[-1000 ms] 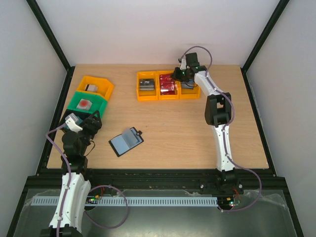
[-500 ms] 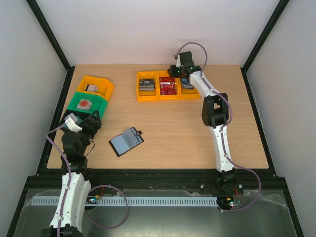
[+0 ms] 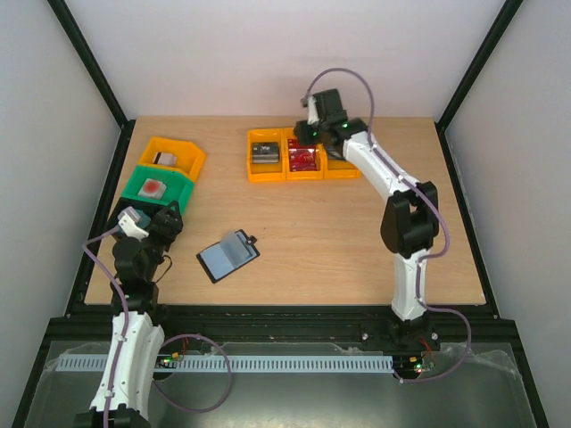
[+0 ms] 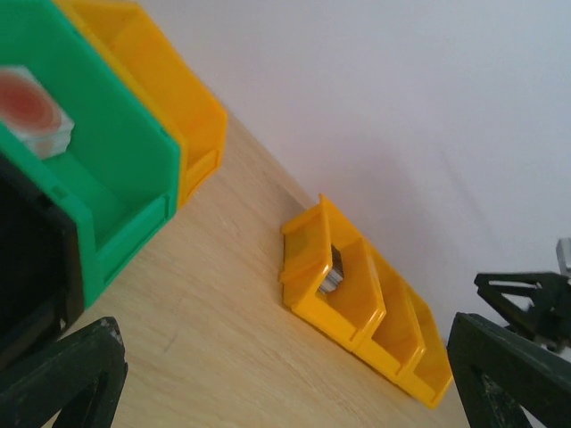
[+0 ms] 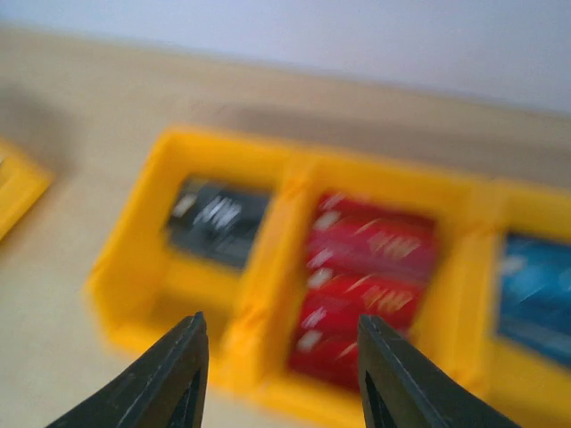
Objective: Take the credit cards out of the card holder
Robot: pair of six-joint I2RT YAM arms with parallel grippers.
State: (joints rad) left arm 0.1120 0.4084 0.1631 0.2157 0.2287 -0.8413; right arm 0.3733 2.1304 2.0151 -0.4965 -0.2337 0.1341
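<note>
The card holder (image 3: 228, 256) lies open on the wood at the near left, black with a grey-blue inside and a short tab (image 3: 252, 239). Credit cards sit in the three-part orange bin (image 3: 267, 174): grey ones (image 3: 265, 152) (image 5: 219, 217) on the left, red ones (image 3: 303, 158) (image 5: 370, 272) in the middle, a bluish one (image 5: 535, 290) on the right. My right gripper (image 3: 309, 132) (image 5: 281, 383) hovers open over that bin with nothing between its fingers. My left gripper (image 3: 169, 219) (image 4: 285, 383) stands wide open and empty left of the card holder.
A green bin (image 3: 158, 185) (image 4: 107, 169) with a red-and-white item and an orange bin (image 3: 172, 153) (image 4: 169, 85) stand at the far left, close to my left gripper. White walls and a black frame enclose the table (image 3: 321, 241).
My right gripper has opened and swung left and up from the bin's right compartment towards its middle. The left arm and the card holder have not moved.
</note>
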